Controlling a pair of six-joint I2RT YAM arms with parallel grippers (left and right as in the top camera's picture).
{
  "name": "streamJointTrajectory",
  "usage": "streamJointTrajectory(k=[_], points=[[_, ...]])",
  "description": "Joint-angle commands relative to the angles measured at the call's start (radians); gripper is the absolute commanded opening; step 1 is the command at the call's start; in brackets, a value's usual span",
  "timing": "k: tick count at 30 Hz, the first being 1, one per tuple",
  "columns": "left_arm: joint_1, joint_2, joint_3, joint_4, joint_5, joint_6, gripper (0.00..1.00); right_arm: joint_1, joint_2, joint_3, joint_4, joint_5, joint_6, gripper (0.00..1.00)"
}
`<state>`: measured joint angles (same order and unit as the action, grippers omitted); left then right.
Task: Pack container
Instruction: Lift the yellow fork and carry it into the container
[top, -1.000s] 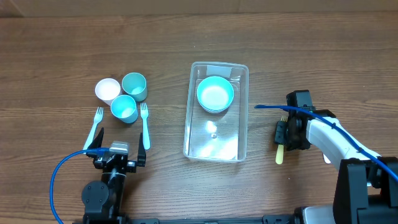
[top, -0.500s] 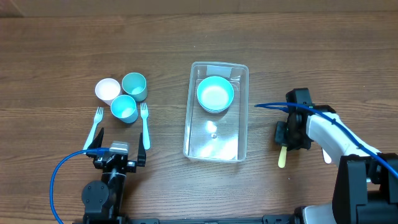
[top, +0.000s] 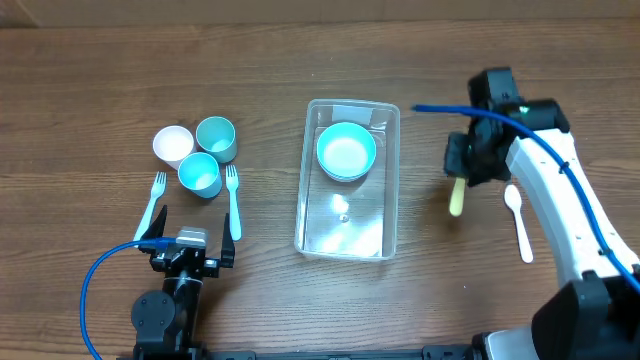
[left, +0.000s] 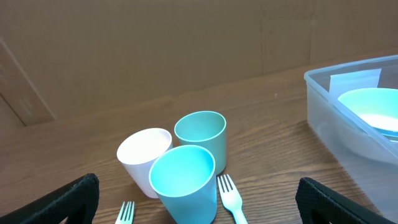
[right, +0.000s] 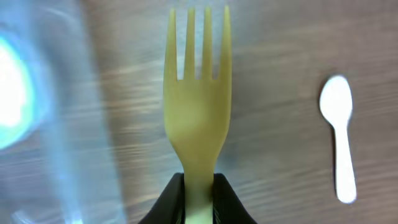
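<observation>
R pincer: clamped on yellow fork handle, tines fwd, just right of container.
L pincer: jaws wide, nothing in them, beside teal fork.
Container: centre, btwn arms; teal bowl in far end, rest bare.
Done: bowl only, by the look.
Left: yellow fork, white spoon, teal fork, pale-blue fork, white cup, far teal cup, near teal cup.
Progress: early, prob.

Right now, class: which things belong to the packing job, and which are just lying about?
Job: clear rectangular plastic container; round teal bowl inside it; yellow plastic fork in the right claw.
Lying about: white plastic spoon; white cup; two teal cups; two blue forks.
</observation>
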<state>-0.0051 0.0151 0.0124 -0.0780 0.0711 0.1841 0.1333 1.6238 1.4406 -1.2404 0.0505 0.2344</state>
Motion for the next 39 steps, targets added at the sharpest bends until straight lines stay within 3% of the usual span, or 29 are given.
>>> streamJointTrajectory(k=[1, 12, 25, 39], points=[[-0.002, -0.01, -0.004, 0.001, 0.006, 0.011, 1.0, 0.098, -0.014, 0.111, -0.037, 0.0, 0.008, 0.08], [-0.002, -0.01, -0.004, 0.001, 0.007, 0.011, 1.0, 0.364, -0.01, 0.087, 0.135, 0.001, 0.111, 0.08], [-0.002, -0.01, -0.004, 0.001, 0.006, 0.011, 1.0, 0.37, 0.01, -0.091, 0.304, 0.005, 0.119, 0.09], [-0.002, -0.01, -0.004, 0.001, 0.006, 0.011, 1.0, 0.34, 0.008, -0.082, 0.273, 0.018, 0.134, 0.09]])
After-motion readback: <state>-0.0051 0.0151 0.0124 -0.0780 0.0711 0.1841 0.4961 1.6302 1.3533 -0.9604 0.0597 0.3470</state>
